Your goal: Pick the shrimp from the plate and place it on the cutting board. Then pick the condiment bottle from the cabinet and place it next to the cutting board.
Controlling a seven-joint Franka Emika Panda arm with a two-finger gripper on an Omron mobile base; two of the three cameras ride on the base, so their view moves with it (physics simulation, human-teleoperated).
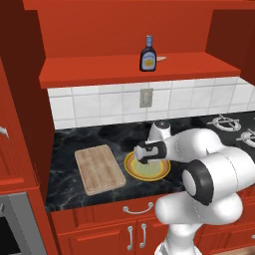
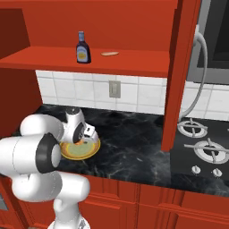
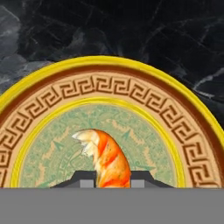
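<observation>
The orange shrimp [image 3: 107, 157] sits pinched between my gripper's [image 3: 113, 179] two finger tips, just over the pale green centre of the plate [image 3: 109, 65]. From the left base view, the gripper [image 1: 147, 159] points down at the yellow-rimmed plate [image 1: 154, 175], with the tan cutting board [image 1: 99, 170] lying to its left on the black counter. In the right base view an orange bit of the shrimp [image 2: 82, 142] shows at the gripper [image 2: 83, 142] above the plate [image 2: 91, 151]. The dark condiment bottle [image 1: 148, 54] [image 2: 82, 47] stands upright on the cabinet's red shelf [image 1: 99, 70] [image 2: 138, 59].
A small flat tan thing [image 2: 109, 53] lies on the shelf right of the bottle. Stove burners [image 1: 225, 122] [image 2: 193, 129] take up the counter's right end. A red upright panel [image 2: 175, 76] rises between plate and stove. Red drawers [image 1: 134, 209] run below the counter edge.
</observation>
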